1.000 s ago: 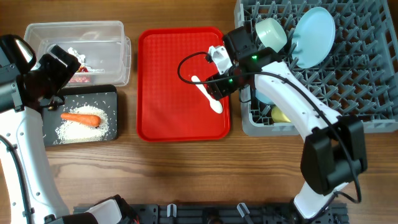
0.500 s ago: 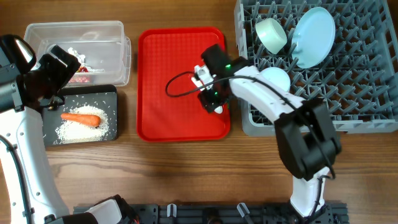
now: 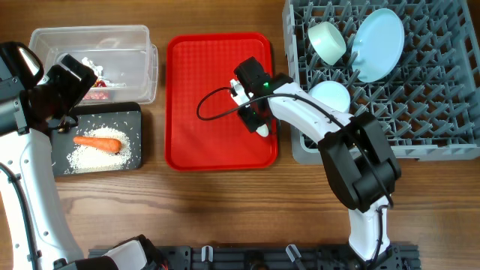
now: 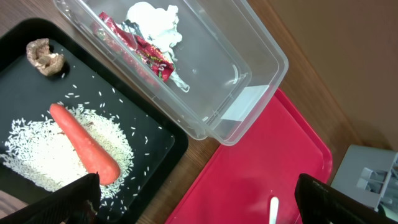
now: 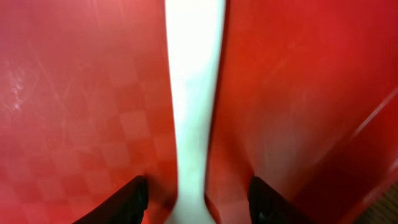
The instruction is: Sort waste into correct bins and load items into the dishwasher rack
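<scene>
The white plastic spoon (image 5: 193, 112) lies flat on the red tray (image 5: 74, 93), its handle running squarely between the right gripper's (image 5: 198, 200) spread fingers, neither pad touching it.

**Wood, Plastic, Foil and Paper**

Warm brown wood with visible grain for the bench (image 3: 225, 217). Glossy red plastic for the flat tray (image 3: 187, 67), faintly chequered and finely scratched up close. Smooth white plastic with a slight shine for the spoon (image 5: 193, 93). Clear, glossy plastic for the tub (image 4: 261, 68); matt black for the shallow tray (image 4: 87, 68). Crinkled, shiny foil-like film for the wrapper (image 4: 146, 53); soft crumpled paper for the tissue (image 4: 152, 15). Matt grey plastic for the rack (image 3: 420, 97); smooth pale sheen on the plate (image 3: 377, 43).
</scene>
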`<state>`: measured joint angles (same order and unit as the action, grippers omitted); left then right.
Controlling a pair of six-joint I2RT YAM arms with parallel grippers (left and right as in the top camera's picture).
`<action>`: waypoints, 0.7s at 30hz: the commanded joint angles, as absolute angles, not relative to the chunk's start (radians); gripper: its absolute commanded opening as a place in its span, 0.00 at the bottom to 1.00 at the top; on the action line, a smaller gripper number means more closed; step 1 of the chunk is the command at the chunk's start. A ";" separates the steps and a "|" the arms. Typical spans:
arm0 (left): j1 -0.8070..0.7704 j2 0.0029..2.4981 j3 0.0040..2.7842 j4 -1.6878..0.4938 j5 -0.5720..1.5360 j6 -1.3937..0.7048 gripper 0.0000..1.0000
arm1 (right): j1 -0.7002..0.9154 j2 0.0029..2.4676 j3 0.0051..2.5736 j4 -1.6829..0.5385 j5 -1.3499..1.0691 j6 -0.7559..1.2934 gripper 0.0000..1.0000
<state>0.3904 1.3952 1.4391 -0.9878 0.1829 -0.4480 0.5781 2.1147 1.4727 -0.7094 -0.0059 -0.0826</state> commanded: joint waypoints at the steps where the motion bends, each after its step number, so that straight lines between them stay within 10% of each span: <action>1: 0.397 1.401 1.440 -0.985 0.181 -0.453 1.00 | 0.577 2.187 1.470 -0.717 0.001 -0.079 0.52; 10: 0.397 1.401 1.440 -0.985 0.181 -0.453 1.00 | 0.577 2.193 1.470 -0.791 0.000 -0.049 0.07; 21: 0.397 1.401 1.440 -0.985 0.181 -0.453 1.00 | 0.577 2.157 1.513 -0.840 0.000 -0.042 0.04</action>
